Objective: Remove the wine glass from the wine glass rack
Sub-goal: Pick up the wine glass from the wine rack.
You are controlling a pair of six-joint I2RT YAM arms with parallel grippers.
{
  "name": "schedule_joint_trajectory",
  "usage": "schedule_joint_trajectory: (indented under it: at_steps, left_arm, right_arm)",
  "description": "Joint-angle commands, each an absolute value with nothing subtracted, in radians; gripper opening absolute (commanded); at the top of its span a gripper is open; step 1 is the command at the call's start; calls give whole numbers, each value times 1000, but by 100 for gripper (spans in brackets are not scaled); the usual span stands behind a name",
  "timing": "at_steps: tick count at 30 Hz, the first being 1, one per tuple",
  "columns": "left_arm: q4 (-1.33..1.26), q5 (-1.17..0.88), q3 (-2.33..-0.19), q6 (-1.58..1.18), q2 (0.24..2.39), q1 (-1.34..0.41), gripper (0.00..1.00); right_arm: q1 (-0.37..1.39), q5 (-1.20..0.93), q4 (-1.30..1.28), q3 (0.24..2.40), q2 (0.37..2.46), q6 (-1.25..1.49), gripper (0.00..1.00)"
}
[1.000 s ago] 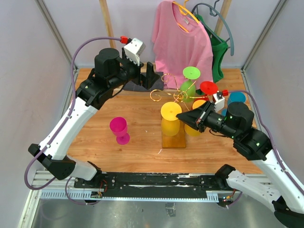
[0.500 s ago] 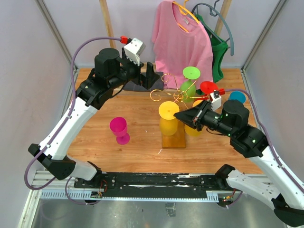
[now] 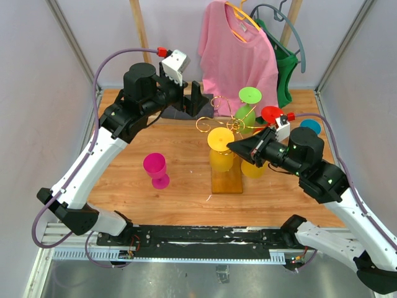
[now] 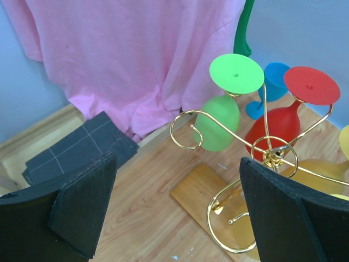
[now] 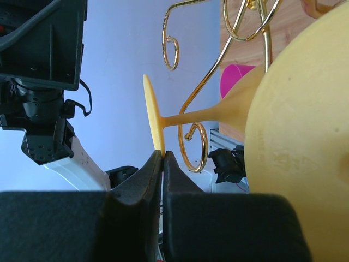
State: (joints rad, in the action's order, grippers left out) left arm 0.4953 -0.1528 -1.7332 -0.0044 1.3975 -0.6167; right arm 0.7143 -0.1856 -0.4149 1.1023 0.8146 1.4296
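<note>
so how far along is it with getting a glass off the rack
Done: a magenta wine glass stands on the table, off the wine glass rack. In hand: the right gripper pinches the foot of a yellow wine glass hanging on the wire. Left: lifting it clear. The left gripper hangs open, holding nothing.

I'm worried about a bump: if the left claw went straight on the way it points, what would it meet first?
Probably a gold curl of the wine glass rack, then the green glass behind it; depth is unclear.
</note>
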Motion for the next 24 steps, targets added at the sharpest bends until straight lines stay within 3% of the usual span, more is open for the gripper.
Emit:
schedule_joint_trajectory:
  at_steps: [1,24]
  left_arm:
    - [463,-156,-1724,5,1371,-621,99]
    - [465,-162,-1723,-2,1371,-621,99]
  right_arm:
    - [733,-143,-380,1138,809,1404,1]
    - [732,-21,-525,1135,705,1408,1]
